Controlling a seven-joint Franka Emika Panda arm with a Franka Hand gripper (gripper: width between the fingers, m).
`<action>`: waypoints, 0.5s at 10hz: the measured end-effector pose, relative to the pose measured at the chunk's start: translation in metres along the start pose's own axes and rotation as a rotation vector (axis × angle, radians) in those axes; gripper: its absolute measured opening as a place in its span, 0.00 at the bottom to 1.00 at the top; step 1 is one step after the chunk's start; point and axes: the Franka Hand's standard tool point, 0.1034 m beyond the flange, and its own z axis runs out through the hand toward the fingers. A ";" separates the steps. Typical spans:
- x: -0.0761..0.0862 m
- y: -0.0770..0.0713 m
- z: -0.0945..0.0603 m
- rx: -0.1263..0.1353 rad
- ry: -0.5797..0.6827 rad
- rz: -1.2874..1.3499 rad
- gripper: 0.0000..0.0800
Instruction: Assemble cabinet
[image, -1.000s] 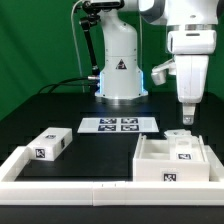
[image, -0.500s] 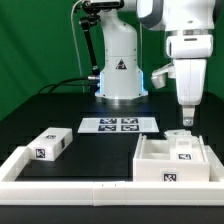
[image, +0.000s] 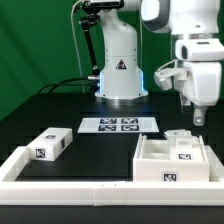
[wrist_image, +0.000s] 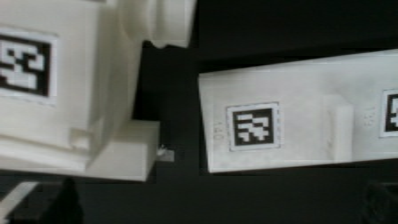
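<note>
The cabinet (image: 172, 158) is a white open box with tags, standing at the front of the exterior view's right. My gripper (image: 197, 116) hangs just above its far edge and holds nothing. In the wrist view the cabinet (wrist_image: 71, 95) fills one side, and another white part with two tags lies across a dark gap from it. My gripper (wrist_image: 217, 205) shows only as two faint dark fingers far apart at the picture's edge, so it is open.
A small loose white panel (image: 48, 143) with a tag lies at the exterior view's left. The marker board (image: 120, 125) lies in the middle in front of the robot base (image: 120, 70). A white rail frame (image: 70, 183) edges the table's front.
My gripper has moved a little toward the exterior view's right and the wrist has turned. The cabinet and the loose panel have not moved.
</note>
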 end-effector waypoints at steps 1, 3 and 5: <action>-0.002 0.001 0.000 -0.001 0.000 0.005 1.00; -0.002 0.001 0.000 0.000 0.000 0.005 1.00; -0.003 -0.008 0.005 -0.002 0.010 -0.026 1.00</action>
